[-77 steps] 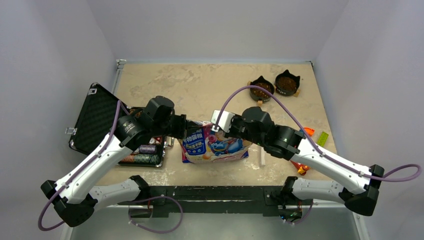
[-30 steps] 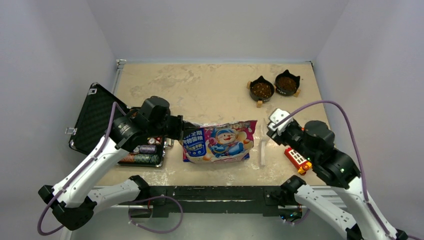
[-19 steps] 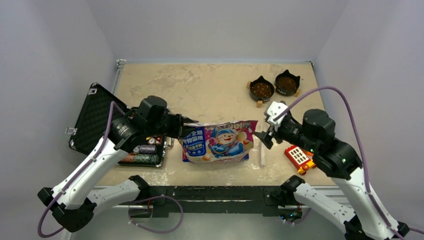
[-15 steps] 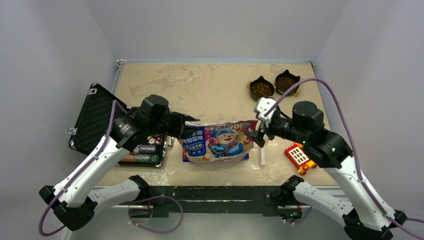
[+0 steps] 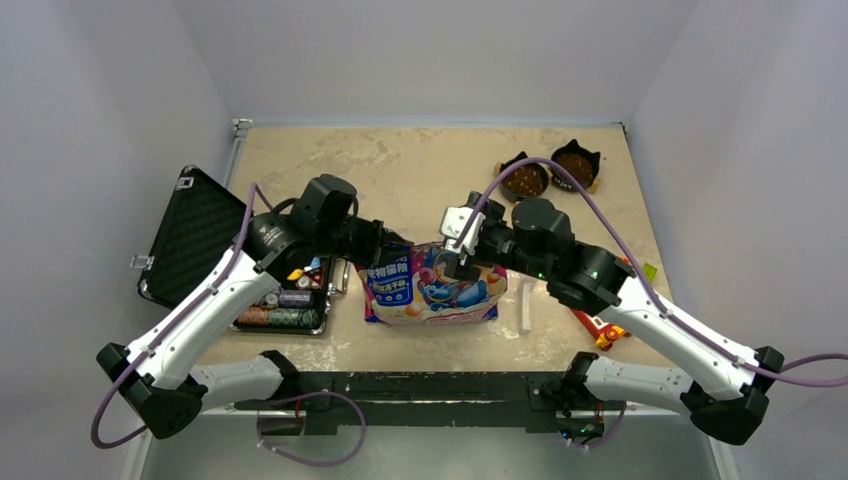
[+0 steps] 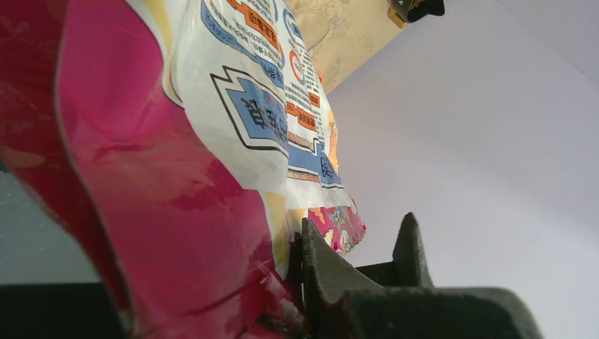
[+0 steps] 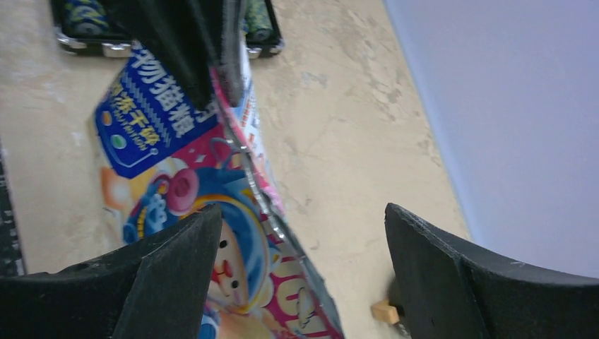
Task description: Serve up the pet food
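Observation:
The pink, blue and white pet food bag (image 5: 432, 290) lies in the middle of the table, its upper edge raised. My left gripper (image 5: 384, 246) is shut on the bag's upper left corner. In the left wrist view the foil (image 6: 141, 176) is pressed against one dark finger (image 6: 332, 275), and the other finger is hidden behind it. My right gripper (image 5: 462, 254) hangs open over the bag's top edge. In the right wrist view that edge (image 7: 282, 233) runs between the wide-apart fingers (image 7: 169, 275) without touching them. Brown pet food (image 5: 524, 181) fills two black cat-shaped bowls (image 5: 574, 166) at the back right.
An open black case (image 5: 190, 235) with poker chips (image 5: 288, 298) sits at the left, right behind my left arm. A white stick (image 5: 524, 305) lies right of the bag. A red toy (image 5: 598, 330) and a green piece (image 5: 650, 270) lie under my right arm.
My right arm swung in from the right side to over the bag and its jaws opened wide. My left gripper loosened, shifted slightly and closed on the bag's corner again. The bag's top edge rose.

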